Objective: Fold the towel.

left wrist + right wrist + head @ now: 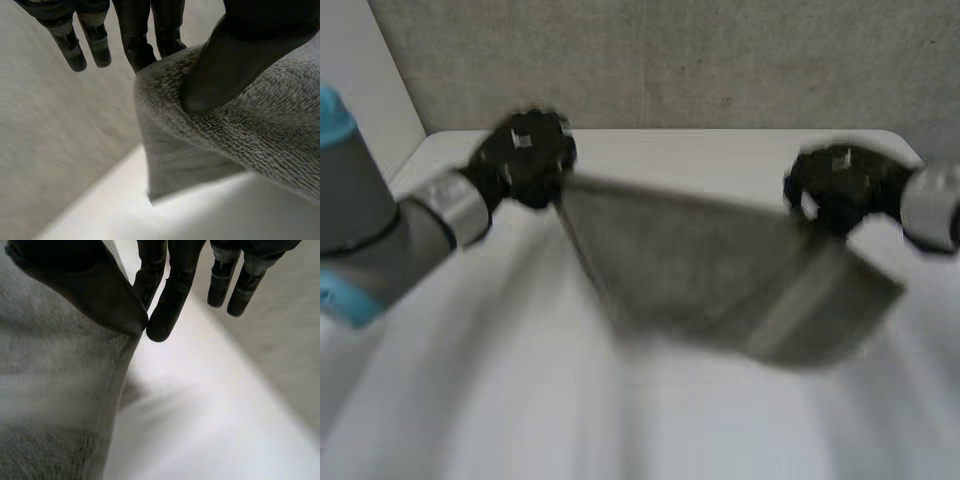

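Fingers point(135, 42) and thumb of my left hand point(525, 155) pinch one upper corner of the towel point(720, 270); my right hand point(835, 185) pinches the other end. It hangs stretched above the table. Either pinch may slip, I judge, dropping that side.

Holding a grey towel point(720, 270) up over the white table point(470, 400), top edge stretched between both hands. Gripping one top corner with the left hand point(525, 155), the other with the right hand point(835, 185), which sits slightly lower. Hanging slack below, perhaps brushing the tabletop at its lowest fold. Backed by a grey wall point(670, 60).
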### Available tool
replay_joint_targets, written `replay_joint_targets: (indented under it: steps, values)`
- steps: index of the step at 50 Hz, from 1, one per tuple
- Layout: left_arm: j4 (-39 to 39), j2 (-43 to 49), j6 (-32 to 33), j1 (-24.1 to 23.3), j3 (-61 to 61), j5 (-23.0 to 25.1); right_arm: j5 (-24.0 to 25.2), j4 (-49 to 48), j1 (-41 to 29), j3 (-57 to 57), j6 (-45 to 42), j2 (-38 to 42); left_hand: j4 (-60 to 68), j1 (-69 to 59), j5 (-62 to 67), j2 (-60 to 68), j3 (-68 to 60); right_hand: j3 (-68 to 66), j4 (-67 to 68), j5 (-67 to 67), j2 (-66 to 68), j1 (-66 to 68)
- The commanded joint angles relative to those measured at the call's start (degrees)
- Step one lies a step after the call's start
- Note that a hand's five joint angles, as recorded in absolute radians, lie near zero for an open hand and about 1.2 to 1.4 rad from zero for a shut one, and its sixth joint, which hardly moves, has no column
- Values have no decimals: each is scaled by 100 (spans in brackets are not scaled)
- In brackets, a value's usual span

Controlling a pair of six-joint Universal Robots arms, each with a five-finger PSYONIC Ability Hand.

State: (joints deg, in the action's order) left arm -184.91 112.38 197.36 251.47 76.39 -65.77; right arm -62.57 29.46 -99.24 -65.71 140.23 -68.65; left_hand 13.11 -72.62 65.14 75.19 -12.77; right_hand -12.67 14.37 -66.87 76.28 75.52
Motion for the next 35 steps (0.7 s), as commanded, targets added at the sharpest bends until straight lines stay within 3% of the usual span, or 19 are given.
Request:
replay_joint_targets:
  steps: [1, 2, 3, 6, 8, 13, 18, 21, 23, 24, 25, 26, 27, 31, 35]
  values:
    - [-1393, 118, -101, -72, -1573, -1155, -1768, -2972, -614, 1684, 1578, -184, -311, -738, 486, 481, 277, 267, -437, -313, 372, 448]
    - [-1912, -161, -206, -133, -1548, -1245, -1811, -3833, -605, 1380, 2091, -602, -311, -738, 486, 481, 277, 267, -437, -313, 372, 448]
    - [-1917, -164, -207, -134, -1548, -1245, -1699, -4138, -553, 1055, 2279, -875, -311, -738, 486, 481, 277, 267, -437, -313, 372, 448]
    - [-2496, -934, -653, -160, -1295, -1158, -1513, -4158, -491, 832, 2325, -905, -311, -738, 486, 481, 277, 267, -437, -313, 372, 448]
    - [-2480, -1050, -899, -99, -1093, -1010, -1189, -3993, -508, 430, 2351, -922, -311, -738, 486, 481, 277, 267, -437, -313, 372, 448]
    - [-2418, -972, -1015, 139, -432, -463, -916, -3623, -517, -291, 2316, -913, -311, -738, 486, 481, 277, 267, -437, -313, 372, 448]
    - [-2251, -770, -945, 218, 465, 20, -583, -3570, -456, -1073, 2316, -931, -311, -738, 486, 481, 277, 267, -437, -313, 372, 448]
    - [-2181, -498, -646, 236, 1010, 90, -389, -3561, -438, -1504, 2298, -922, -311, -738, 486, 481, 277, 267, -437, -313, 372, 448]
    - [-2015, -375, -43, 244, 1500, 99, -362, -3561, -438, -1699, 2281, -896, -311, -738, 486, 481, 277, 267, -437, -313, 372, 448]
    - [-2014, -375, -40, 244, 1502, 99, -353, -3561, -447, -1856, 2281, -878, -311, -738, 486, 481, 277, 267, -437, 631, -571, -496]
    - [-1892, -349, 317, 253, 1746, 99, -353, -3561, -447, -1858, 2281, -878, -311, -738, 486, 481, 277, 267, -437, 640, -581, -505]
    - [-1891, -348, 321, 253, 1748, 99, -353, -3543, -455, -2006, 2246, -861, -311, -738, 486, 481, 277, 267, -437, 2472, -2413, -2337]
    - [-1743, -340, 677, 253, 1983, 91, -362, -3552, -455, -2164, 2167, -817, -311, -738, 486, 481, 277, 267, -437, 3356, -3297, -3221]
    - [-1216, -287, 1435, 192, 2546, 47, -370, -3552, -455, -2429, 1947, -773, -311, -738, 486, 481, 277, 267, -437, 4559, -4500, -4425]
    - [-917, -278, 1542, 121, 2802, 47, -397, -3543, -491, -2657, 1666, -694, -311, -738, 486, 481, 277, 267, -437, 5934, -5874, -5799]
